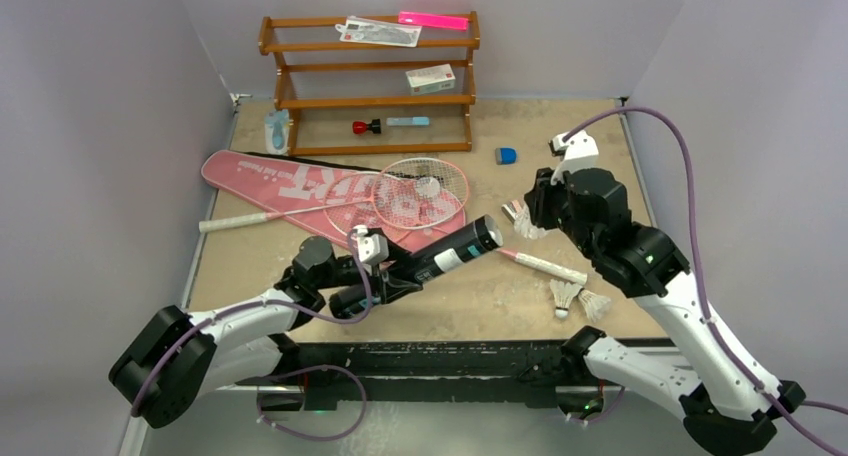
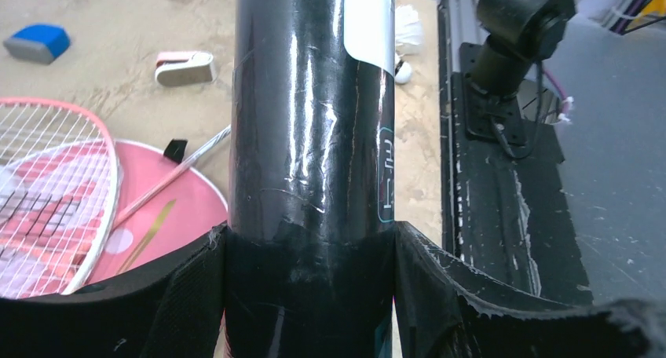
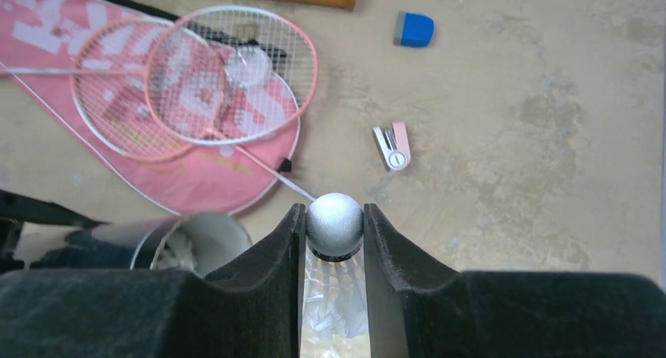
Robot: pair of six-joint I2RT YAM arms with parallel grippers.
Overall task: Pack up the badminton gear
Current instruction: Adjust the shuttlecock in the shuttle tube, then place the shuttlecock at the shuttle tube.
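Shuttlecocks up front: two loose shuttlecocks (image 1: 567, 296) lie side by side on the table (image 1: 480, 296) near its front edge, right of centre, just beside the white handle of one of the rackets (image 1: 545, 266). Left of them the left gripper (image 1: 392, 281) has its fingers (image 2: 188, 295) clamped round the black tube (image 1: 450, 253) near its lower end — the tube is lifted off the table and slants up to the right, its open mouth aimed toward the other arm. Over there the right gripper (image 3: 334, 236) pinches a single shuttlecock (image 3: 335, 223) between narrow jaws, its rounded cork held between the fingertips and its feathers hanging down below them. From the right wrist the tube's mouth sits just left of it, something white inside. Further back the two pink frames overlap on the pink bag (image 1: 260, 174), which lies flat and slantwise across the left half of the table, lettered SPORT. A small blue block (image 1: 506, 156) sits alone beyond the right gripper — and against the far wall stands the wooden rack (image 1: 370, 101), a white box (image 1: 430, 78) on one shelf.
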